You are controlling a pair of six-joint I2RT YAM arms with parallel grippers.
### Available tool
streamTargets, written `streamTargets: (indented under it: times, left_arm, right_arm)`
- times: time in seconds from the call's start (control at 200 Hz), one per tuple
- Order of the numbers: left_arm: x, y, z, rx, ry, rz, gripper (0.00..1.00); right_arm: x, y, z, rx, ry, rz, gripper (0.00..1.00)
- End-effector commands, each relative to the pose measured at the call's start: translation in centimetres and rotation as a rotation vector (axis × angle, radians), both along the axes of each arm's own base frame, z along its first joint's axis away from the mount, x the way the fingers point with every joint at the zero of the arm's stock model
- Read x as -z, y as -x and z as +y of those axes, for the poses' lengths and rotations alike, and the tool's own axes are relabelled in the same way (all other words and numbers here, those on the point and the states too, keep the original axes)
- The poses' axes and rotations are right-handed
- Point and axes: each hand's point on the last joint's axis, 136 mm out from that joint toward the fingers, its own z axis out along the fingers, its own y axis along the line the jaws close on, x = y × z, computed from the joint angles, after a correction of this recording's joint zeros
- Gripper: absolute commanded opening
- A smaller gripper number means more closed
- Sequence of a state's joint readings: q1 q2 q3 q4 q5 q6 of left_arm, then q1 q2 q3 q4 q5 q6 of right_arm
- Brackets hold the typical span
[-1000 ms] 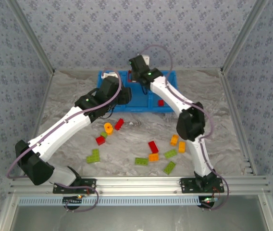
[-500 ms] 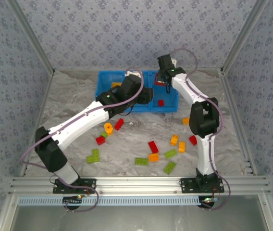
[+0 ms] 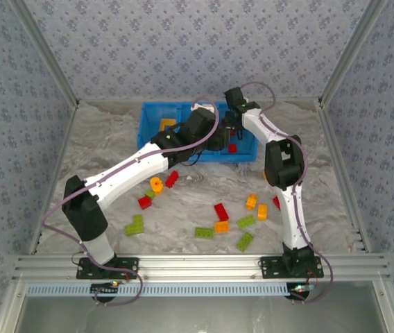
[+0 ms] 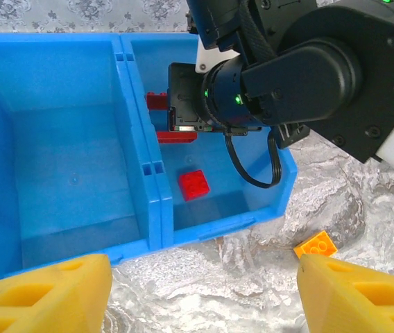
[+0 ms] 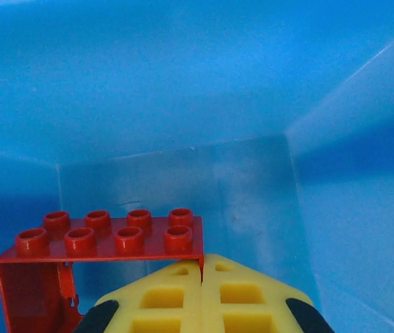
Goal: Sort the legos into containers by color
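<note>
Left gripper (image 4: 204, 297) spread, empty, by bin (image 4: 72, 76) near wall. Right gripper (image 5: 202, 269) pressed together in right compartment – red frame (image 5: 107, 239) at tips, pinch unclear. Loose legos (image 3: 221, 211) on table (image 3: 325, 163).

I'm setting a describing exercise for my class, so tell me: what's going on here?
Two robot arms are sorting plastic toy bricks by colour into a bright blue three-compartment plastic bin. The right tool is shut on a red open-frame plastic brick inside the bin's right compartment, where a small red square brick already lies. The left tool hovers open and empty at the bin's near edge. Red, orange and green bricks lie loose on the table.
</note>
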State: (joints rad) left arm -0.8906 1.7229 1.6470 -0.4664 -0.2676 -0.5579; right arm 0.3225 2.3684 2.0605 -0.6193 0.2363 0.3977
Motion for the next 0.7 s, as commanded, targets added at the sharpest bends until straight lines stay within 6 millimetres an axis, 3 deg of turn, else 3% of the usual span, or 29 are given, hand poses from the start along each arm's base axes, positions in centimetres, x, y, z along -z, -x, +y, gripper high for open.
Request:
streamTargets:
  times: [0.0, 0.185, 0.275, 0.37, 0.525, 0.695]
  left_arm:
    - [-1.9, -0.1, -1.2, 0.02, 0.05, -0.032, 0.71]
    - [-1.9, 0.1, -1.2, 0.019, 0.05, -0.032, 0.71]
    - [-2.2, 0.3, -1.2, 0.021, 0.051, -0.038, 0.71]
    - [-2.5, 0.6, -1.2, 0.021, 0.05, -0.042, 0.71]
    - [-3.0, 1.2, -0.3, 0.006, 0.04, -0.045, 0.71]
    - [-3.5, 2.7, 2.9, -0.059, 0.019, -0.033, 0.71]
  right_arm:
    - [0.0, -1.2, 0.4, -0.04, -0.013, -0.017, 0.0]
    - [1.1, -1.3, 0.5, -0.051, -0.02, 0.007, 0.0]
    - [1.0, -1.2, 0.8, -0.054, -0.036, 0.011, 0.21]
    - [-0.3, -1.1, 0.9, -0.061, -0.054, -0.006, 0.3]
    - [-5.0, -0.9, 0.8, -0.057, -0.076, -0.078, 0.34]
    - [-12.9, 1.4, 0.1, -0.049, -0.092, -0.201, 0.42]
